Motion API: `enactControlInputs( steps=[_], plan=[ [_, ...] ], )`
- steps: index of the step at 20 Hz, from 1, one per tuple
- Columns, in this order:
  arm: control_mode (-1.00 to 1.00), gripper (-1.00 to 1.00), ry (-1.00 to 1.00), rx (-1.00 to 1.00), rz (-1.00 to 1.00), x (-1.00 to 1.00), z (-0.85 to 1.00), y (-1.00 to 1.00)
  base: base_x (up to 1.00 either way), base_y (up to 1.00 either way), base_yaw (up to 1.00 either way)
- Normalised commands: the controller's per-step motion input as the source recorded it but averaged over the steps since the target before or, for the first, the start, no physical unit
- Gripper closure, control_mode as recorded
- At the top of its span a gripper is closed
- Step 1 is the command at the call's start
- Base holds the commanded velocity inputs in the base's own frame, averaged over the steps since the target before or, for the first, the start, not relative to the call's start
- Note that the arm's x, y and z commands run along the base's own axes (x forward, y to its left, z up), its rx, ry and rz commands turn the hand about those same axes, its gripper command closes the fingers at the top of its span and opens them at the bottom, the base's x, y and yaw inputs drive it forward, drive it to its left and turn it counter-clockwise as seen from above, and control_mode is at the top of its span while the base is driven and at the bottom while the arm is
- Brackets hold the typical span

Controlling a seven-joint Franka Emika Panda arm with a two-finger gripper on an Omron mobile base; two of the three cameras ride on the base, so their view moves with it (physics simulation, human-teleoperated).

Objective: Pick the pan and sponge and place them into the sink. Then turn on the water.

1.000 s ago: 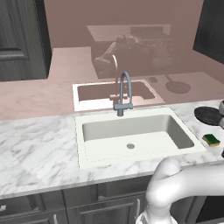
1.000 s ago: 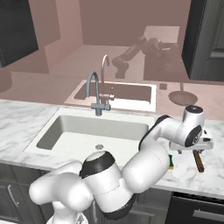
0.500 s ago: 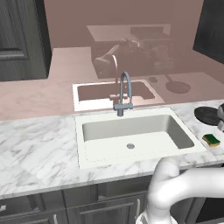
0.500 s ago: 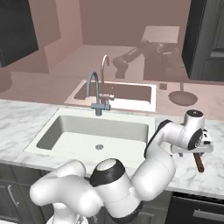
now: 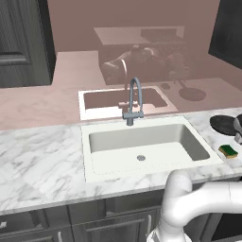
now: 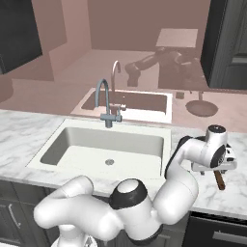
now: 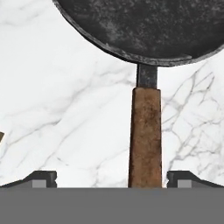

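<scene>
On the marble counter (image 5: 42, 165) to the right of the sink (image 5: 142, 147), the pan (image 7: 144, 26) lay flat, its brown handle (image 7: 145, 135) running between the two fingertips of the gripper (image 7: 111, 178), whose jaws stood spread wide and clasped nothing. The sponge (image 5: 228, 151) sat near the pan, beside the sink's right rim
</scene>
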Motion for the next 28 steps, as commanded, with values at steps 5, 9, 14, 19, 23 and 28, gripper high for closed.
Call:
enactControlInputs(
  steps=[5,9,14,19,23,28],
  plan=[
    [-1.0,-1.0,0.01,0.0,0.06,0.18,-0.15,-0.24,0.0,0.0,0.0],
    [-1.0,-1.0,0.02,0.0,0.08,0.11,-0.16,-0.19,0.0,0.0,0.0],
    [-1.0,-1.0,0.03,0.0,0.07,0.14,-0.24,-0.06,0.0,0.0,0.0],
    [-1.0,-1.0,0.02,0.0,0.06,0.12,-0.22,-0.1,0.0,0.0,0.0],
    [-1.0,1.0,0.02,0.0,0.06,0.12,-0.24,-0.05,0.0,0.0,0.0],
    [-1.0,1.0,0.02,0.0,0.05,0.08,-0.22,-0.12,0.0,0.0,0.0]
  ],
)
